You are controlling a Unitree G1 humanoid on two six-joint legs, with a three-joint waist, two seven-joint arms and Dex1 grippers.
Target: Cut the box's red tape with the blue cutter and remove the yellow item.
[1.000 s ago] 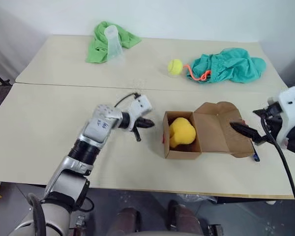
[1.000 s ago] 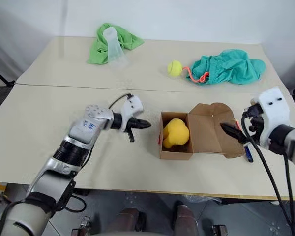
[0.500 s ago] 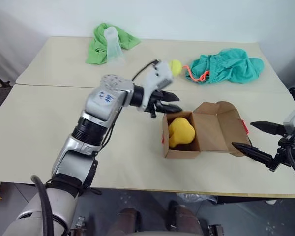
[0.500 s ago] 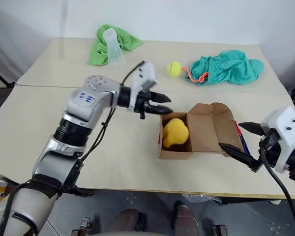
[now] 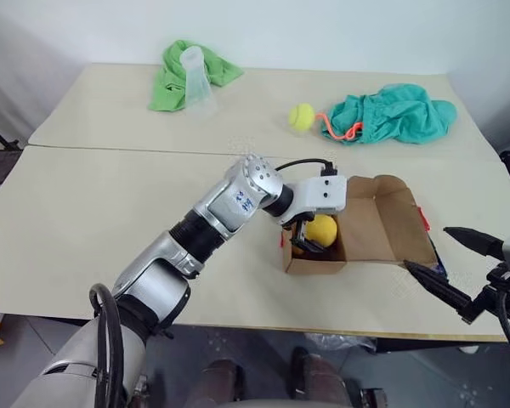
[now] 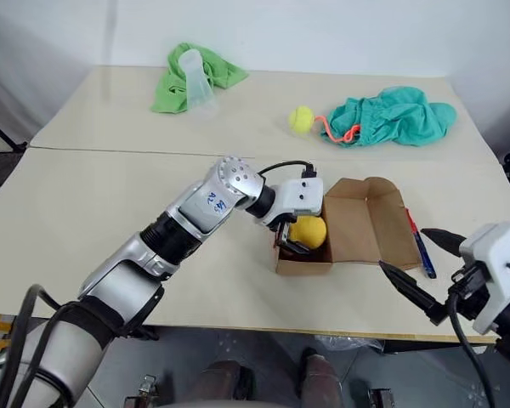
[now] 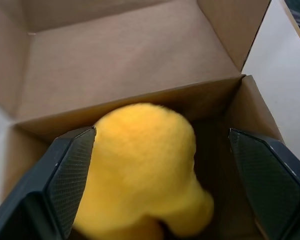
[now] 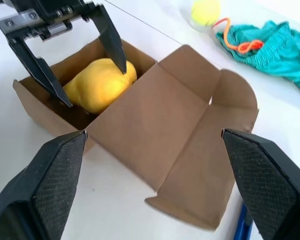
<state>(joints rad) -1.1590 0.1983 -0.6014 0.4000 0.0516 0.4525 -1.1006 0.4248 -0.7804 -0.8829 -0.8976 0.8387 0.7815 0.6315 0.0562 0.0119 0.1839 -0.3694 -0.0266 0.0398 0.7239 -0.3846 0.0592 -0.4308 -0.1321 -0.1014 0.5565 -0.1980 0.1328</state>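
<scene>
The left claw (image 8: 85,60) straddles the yellow item (image 5: 320,230) inside the open box (image 5: 382,223), fingers spread, gripping nothing. Closing crookedly could snag cardboard and drag it. The right claw (image 5: 446,268) gapes empty.

A pale beige surface (image 5: 85,204) with a seam across it stands against a plain white wall (image 5: 323,30); dark floor (image 5: 0,161) lies beside the surface.
</scene>
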